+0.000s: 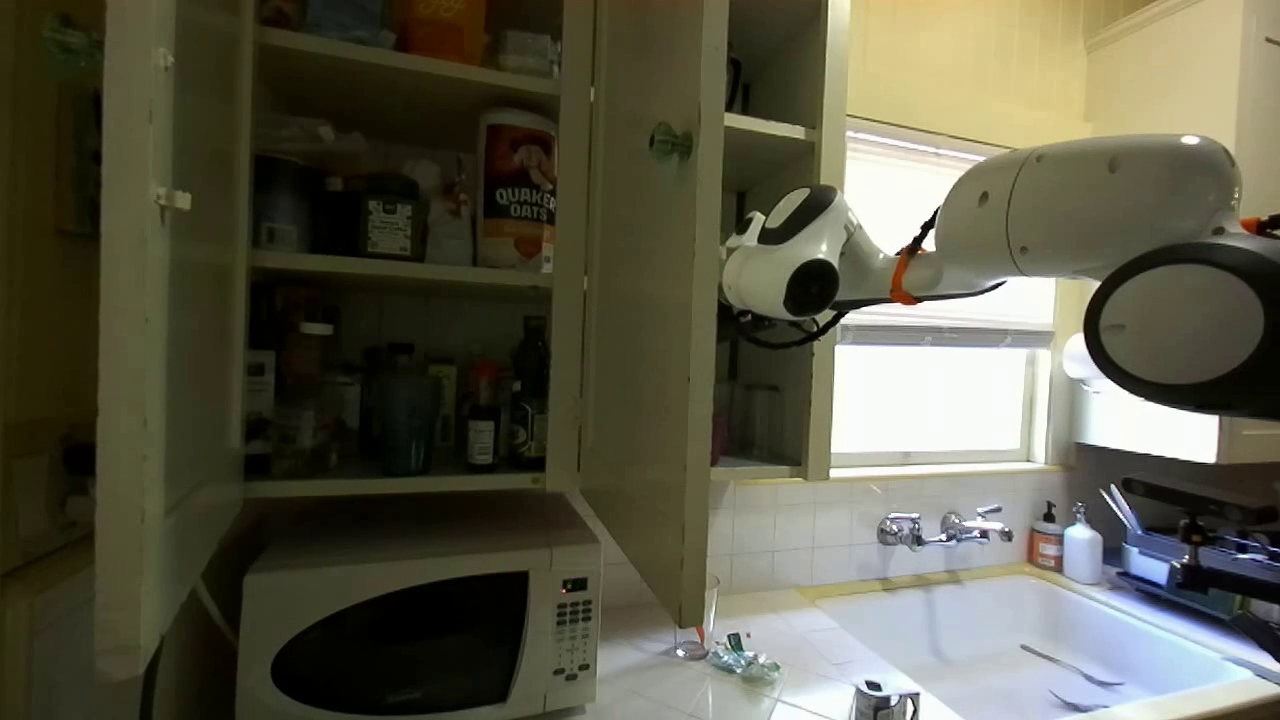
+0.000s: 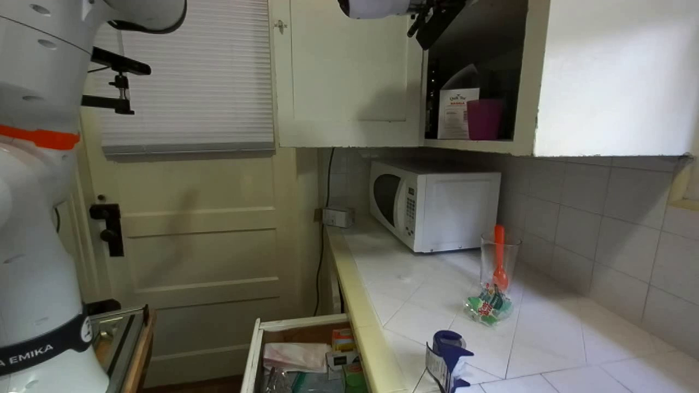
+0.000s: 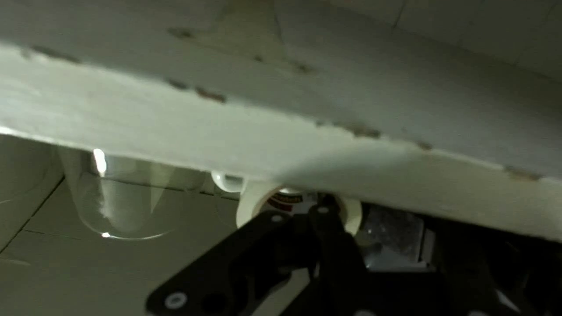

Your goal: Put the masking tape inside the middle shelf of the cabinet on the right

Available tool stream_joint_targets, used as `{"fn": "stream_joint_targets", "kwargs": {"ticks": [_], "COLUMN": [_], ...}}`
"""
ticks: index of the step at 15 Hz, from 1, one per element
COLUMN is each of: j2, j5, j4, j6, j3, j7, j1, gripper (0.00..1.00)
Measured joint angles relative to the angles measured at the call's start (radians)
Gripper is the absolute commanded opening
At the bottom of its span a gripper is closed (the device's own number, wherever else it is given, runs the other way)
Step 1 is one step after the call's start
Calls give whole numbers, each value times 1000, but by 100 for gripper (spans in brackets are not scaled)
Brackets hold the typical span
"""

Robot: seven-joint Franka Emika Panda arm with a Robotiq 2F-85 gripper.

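Though our gripper (image 3: 300,215) grasps Scotch masking tape (image 3: 252,198) at the narrow cabinet (image 1: 832,140), we judge placement and release outstanding.

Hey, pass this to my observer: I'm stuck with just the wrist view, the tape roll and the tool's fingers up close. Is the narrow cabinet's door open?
Observer: Yes, in both exterior views the door of the narrow cabinet stands open.
Operator: Anything low inside that I'm missing?
Observer: A purple cup, seen in an exterior view.
Operator: And down on the counter?
Observer: In an exterior view, a clear tumbler stands there with an orange spoon in it.
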Motion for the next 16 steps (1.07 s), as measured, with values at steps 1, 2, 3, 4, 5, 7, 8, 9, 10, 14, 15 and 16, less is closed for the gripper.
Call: {"fn": "stream_joint_targets", "kwargs": {"ticks": [1,2,3,4,5,7,8,9,10,14,15,16], "j2": [6,10,12,12,12,12,11,9,7,-10,-15,-20], "j5": [0,0,0,0,0,0,0,0,0,0,0,0], "j4": [10,17,19,18,18,13,12,11,8,-15,-22,-31], "j6": [6,8,8,8,8,7,7,7,7,-8,-12,-12], "j3": [8,14,18,21,24,30,32,32,32,28,27,27], "j7": [0,0,0,0,0,-2,-2,-2,-2,-4,-4,-4], "j1": [-6,-11,-12,-12,-12,-10,-10,-9,-8,-6,-6,-6], "gripper": [5,21,45,46,49,64,70,77,86,100,100,100]}}
